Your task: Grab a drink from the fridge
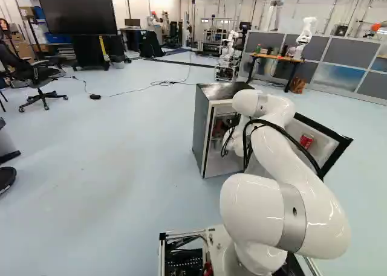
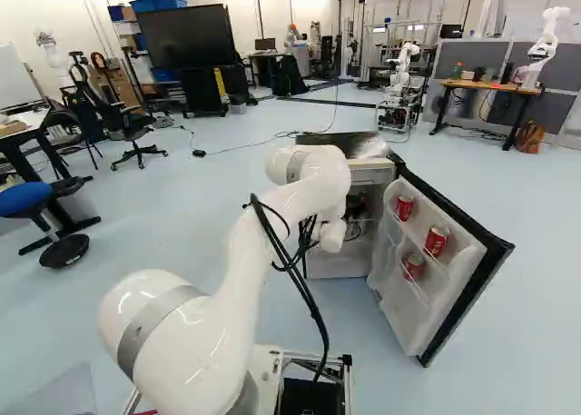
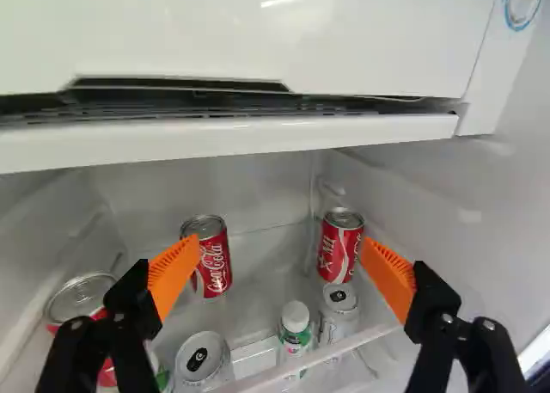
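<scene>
The gripper (image 3: 280,277) is held inside the fridge (image 1: 202,128) with its fingers wide apart and nothing clamped. The drinks are seen ahead of it: a red can (image 3: 210,266) partly covered by one fingertip, a second red can (image 3: 340,245) just beside the other, with a white-capped bottle (image 3: 295,317), a small silver can (image 3: 339,311) and a larger silver can (image 3: 203,359) nearer the wrist. Which drink is wanted cannot be told. If the advance is made along the present line, either red can could be struck by a fingertip and tipped, since neither is centred between the pads; a sideways shift towards one can seems to be called for first. The bottle and silver cans could be knocked if the approach is made too low, while the white panel (image 3: 258,45) above could be scraped if the wrist is raised. The shelf edge (image 3: 365,335) could be caught on the way in or out, its height being hard to judge through clear material. On withdrawal, the open door (image 2: 390,301), with red cans (image 2: 436,241) on its racks, could be bumped by the arm (image 2: 259,261), and the black cables (image 2: 295,268) could be snagged.
</scene>
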